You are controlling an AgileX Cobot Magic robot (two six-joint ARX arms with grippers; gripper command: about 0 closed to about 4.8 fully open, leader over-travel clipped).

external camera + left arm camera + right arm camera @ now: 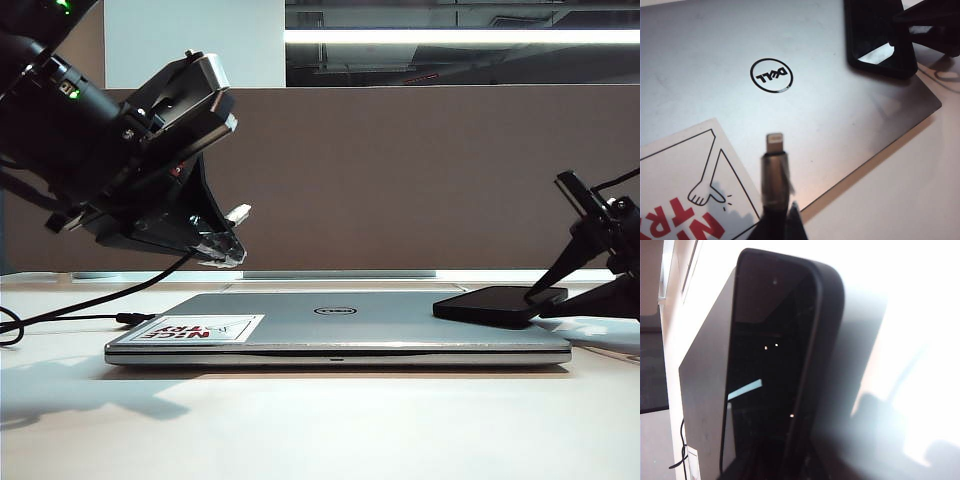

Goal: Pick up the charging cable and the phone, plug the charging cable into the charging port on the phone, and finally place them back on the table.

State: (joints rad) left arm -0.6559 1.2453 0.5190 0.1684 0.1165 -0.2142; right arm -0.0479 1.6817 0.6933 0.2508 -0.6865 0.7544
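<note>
The closed silver laptop [340, 330] carried a round "DELL" badge [771, 75] in the middle of its lid, and a white sticker [196, 328] near one corner showed red letters that read "NICE" over "TRY", with a line drawing of a pointing hand in the left wrist view. There was one laptop, one phone [500, 304], one cable [90, 303] and two arms. The phone, black and glossy, lay on the laptop lid at its right corner in the exterior view, partly overhanging the edge. The cable ran from the left across the white table [320, 430] and up to the left gripper [222, 253], which hung tilted downward above the sticker end of the laptop, clear of the lid. That gripper was clamped on the cable's dark collar, and the silver plug [775, 142] stuck out beyond its tips, aimed across the lid toward the phone, well apart from it. The right gripper [545, 300] reached in low from the right edge, its dark fingers slanting down to the phone's near end, one above its upper face and one beside its edge. In the right wrist view the phone [775, 365] filled the picture between the fingers, but whether they pressed on it could not be told. The charging port could not be made out.
</note>
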